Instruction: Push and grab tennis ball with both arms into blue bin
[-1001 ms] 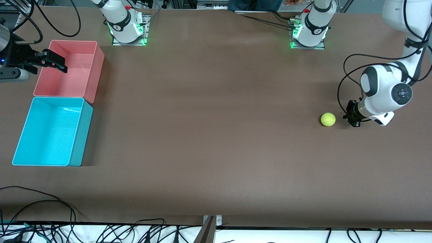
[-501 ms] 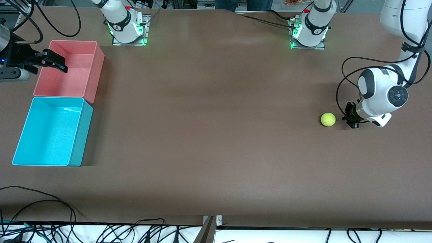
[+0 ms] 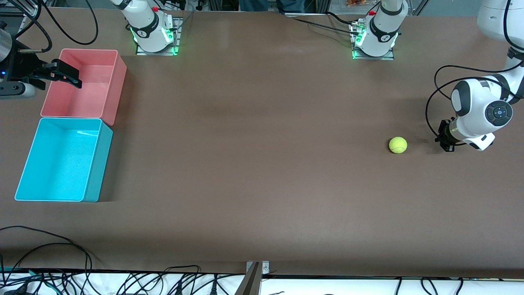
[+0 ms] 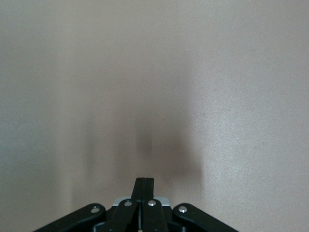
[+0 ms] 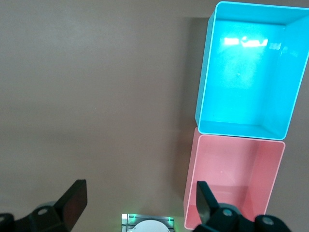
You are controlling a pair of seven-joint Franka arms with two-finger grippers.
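At the right arm's end of the worktop [image 3: 262,172] you have two bins touching end to end: one pink bin [image 3: 84,84] and, nearer the front camera, one blue bin [image 3: 61,159], both without readable labels. Your right gripper [image 3: 61,76] hangs wide open over the pink bin's edge. Toward the left arm's end lies the single tennis ball [image 3: 398,145], with your left gripper [image 3: 444,141] near it, apart, fingers closed on nothing.

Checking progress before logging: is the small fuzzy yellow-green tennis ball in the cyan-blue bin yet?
Out. The tennis ball rests on the brown table; the rectangular cyan-blue plastic bin holds nothing.
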